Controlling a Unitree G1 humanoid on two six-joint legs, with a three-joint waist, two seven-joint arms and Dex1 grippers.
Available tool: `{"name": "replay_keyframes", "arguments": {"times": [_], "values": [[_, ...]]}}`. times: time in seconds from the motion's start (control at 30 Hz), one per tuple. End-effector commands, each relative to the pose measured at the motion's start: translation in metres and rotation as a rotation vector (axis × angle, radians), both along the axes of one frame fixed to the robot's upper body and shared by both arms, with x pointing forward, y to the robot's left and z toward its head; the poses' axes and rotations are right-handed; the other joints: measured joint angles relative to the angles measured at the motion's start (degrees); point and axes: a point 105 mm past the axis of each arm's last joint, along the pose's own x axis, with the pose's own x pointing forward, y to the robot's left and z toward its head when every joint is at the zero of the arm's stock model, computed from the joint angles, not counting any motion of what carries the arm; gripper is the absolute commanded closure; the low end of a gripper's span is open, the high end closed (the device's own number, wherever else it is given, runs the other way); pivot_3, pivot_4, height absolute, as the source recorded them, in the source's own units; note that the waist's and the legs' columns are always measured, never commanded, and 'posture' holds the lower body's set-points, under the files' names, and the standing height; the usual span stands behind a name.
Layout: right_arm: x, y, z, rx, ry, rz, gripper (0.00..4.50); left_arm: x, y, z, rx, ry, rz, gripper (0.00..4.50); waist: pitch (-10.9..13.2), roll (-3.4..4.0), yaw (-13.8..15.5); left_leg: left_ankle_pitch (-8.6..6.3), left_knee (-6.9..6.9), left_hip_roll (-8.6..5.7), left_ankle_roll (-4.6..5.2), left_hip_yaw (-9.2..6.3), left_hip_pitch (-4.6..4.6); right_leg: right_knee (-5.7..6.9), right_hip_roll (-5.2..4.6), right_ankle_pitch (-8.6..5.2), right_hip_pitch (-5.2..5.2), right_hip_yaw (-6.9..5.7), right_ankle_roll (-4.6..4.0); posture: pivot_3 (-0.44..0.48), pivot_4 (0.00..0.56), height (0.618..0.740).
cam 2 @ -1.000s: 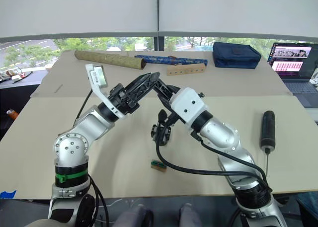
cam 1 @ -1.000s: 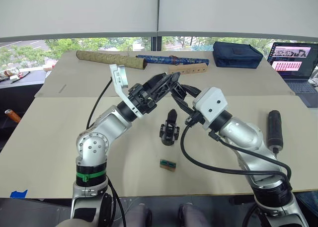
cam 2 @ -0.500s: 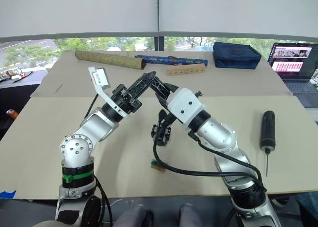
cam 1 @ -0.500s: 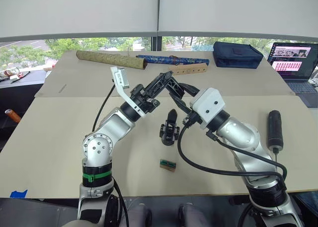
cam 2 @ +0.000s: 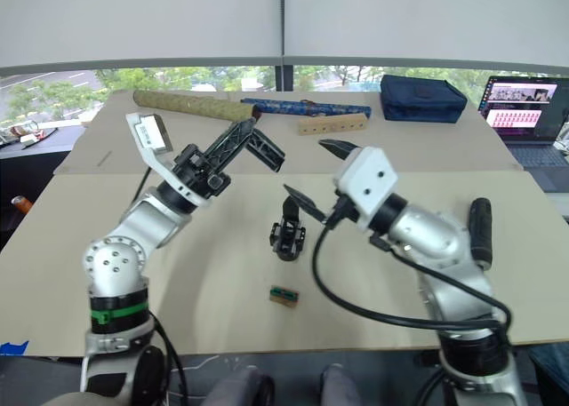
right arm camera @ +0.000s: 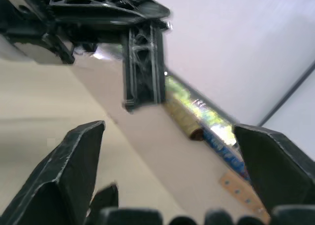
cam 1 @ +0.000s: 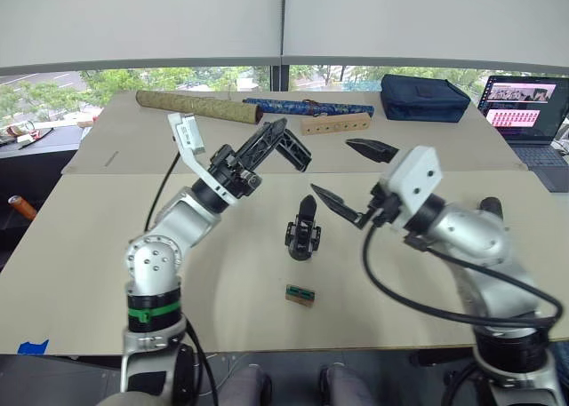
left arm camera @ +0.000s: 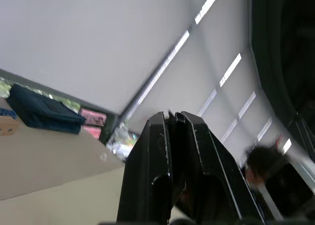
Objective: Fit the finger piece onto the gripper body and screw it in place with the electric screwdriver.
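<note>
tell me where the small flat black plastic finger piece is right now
The finger piece is held up at the tips of the shut left gripper, above the table and behind the gripper body.

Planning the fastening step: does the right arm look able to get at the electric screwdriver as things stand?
Probably yes. The right end effector is open and empty, and the electric screwdriver lies on the table beside that arm partly hidden from view by it.

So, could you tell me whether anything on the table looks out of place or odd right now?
Nothing stands out. The gripper body stands upright mid-table and the small tan-and-green block lies flat in front of it. The finger piece hangs in the left tool, above the table.
</note>
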Motion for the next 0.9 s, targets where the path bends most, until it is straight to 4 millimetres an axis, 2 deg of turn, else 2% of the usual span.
{"name": "replay_keyframes", "arguments": {"times": [0.03,0.2,0.33,0.6,0.87,0.9], "values": [[-0.017,-0.001,0.010,0.021,0.190,0.142,0.02,-0.017,0.000,0.004,0.128,-0.059,-0.190,4.50,0.06,0.02,-0.11,-0.06,-0.02,0.02,0.10,-0.01,0.01,-0.02,0.01,-0.01,0.01,-0.01,-0.01,0.000,0.150,0.740],[-0.033,0.005,-0.007,-0.020,0.552,0.270,0.02,-0.034,-0.004,-0.006,0.327,-0.104,-0.388,4.50,0.11,0.01,-0.13,-0.22,-0.05,0.10,0.38,-0.04,0.00,-0.04,0.03,-0.04,0.02,-0.06,-0.08,0.000,0.150,0.740],[-0.037,0.020,-0.014,-0.040,0.690,0.308,0.02,-0.040,-0.016,-0.014,0.419,-0.140,-0.465,4.50,0.14,-0.01,-0.04,-0.23,-0.03,0.10,0.40,-0.02,-0.05,-0.17,-0.15,-0.05,0.02,-0.06,-0.08,0.000,0.150,0.740],[-0.046,0.048,-0.017,-0.025,0.756,0.400,0.02,-0.050,-0.026,-0.019,0.433,-0.141,-0.548,4.50,0.14,-0.01,-0.02,-0.03,-0.05,0.11,0.04,-0.11,-0.31,-0.28,-0.37,-0.03,-0.18,-0.11,-0.07,0.000,0.150,0.740],[-0.045,0.054,-0.013,0.030,0.784,0.425,0.02,-0.049,-0.023,-0.025,0.461,-0.131,-0.542,4.50,0.15,-0.01,-0.03,-0.03,0.01,0.04,0.04,-0.10,-0.50,-0.24,-0.33,-0.02,-0.37,-0.16,-0.04,0.000,0.150,0.740],[-0.046,0.054,-0.012,0.031,0.787,0.427,0.26,-0.049,-0.023,-0.025,0.462,-0.132,-0.541,4.50,0.15,-0.01,-0.04,-0.03,0.01,0.05,0.04,-0.10,-0.51,-0.24,-0.32,-0.02,-0.37,-0.16,-0.04,0.000,0.150,0.740]]}}
